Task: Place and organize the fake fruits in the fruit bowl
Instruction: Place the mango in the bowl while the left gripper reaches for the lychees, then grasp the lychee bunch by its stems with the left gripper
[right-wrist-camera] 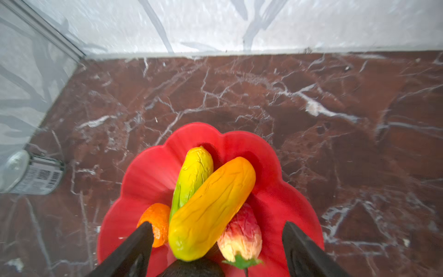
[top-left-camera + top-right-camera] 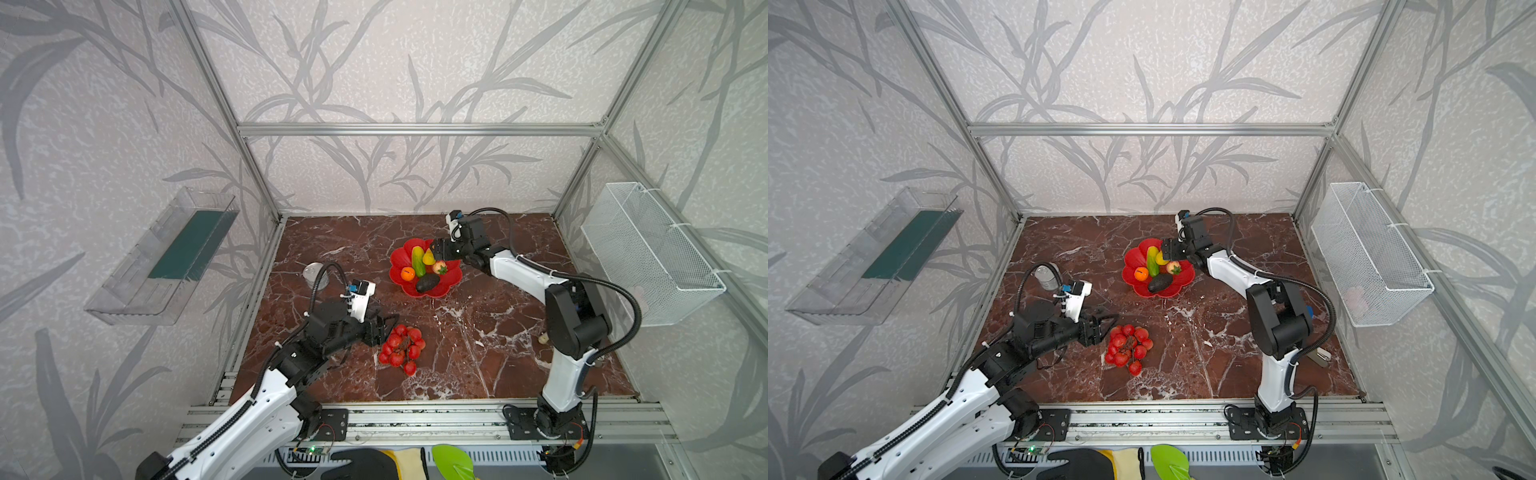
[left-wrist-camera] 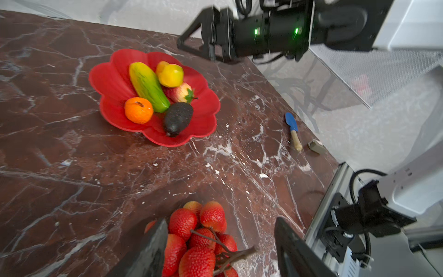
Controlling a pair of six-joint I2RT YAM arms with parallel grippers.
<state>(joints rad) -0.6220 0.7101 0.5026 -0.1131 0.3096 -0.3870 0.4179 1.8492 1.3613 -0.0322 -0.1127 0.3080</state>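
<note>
Five fruits lie in the bowl (image 3: 112, 79), a shallow glossy red dish with a petalled rim. They are a dimpled orange (image 3: 138, 109), a wrinkled green-yellow oblong (image 3: 148, 87), a smoother yellow-orange oblong (image 1: 211, 211) leaning across it, a pink berry (image 3: 179, 92) with a green leaf cap, and a dark pebbly avocado (image 3: 178, 117) at the front rim. My right tool (image 1: 217, 225) hangs over the bowl with its black fingers (image 1: 134, 247) apart; the yellow-orange oblong lies between them, touching neither. My left tool (image 3: 219, 221) is high over the worktop (image 2: 478, 353), fingers spread above a bunch of red berries (image 2: 402, 347). The bunch has seeded skins on brown twiggy stems and lies well apart from the bowl. I cannot tell whether a finger touches it. The worktop is dark red-brown marble with white veins, boxed by aluminium bars (image 2: 415, 129) and pale walls (image 2: 374, 62) patterned with grey leaves. A tin can (image 1: 36, 175) sits left of the bowl; a wire basket (image 2: 652, 249) and a clear tray (image 2: 162, 257) hang on the walls. The avocado is cut off in the right wrist view and the bunch in the left one. Something pink in the basket is too blurred to name.
</note>
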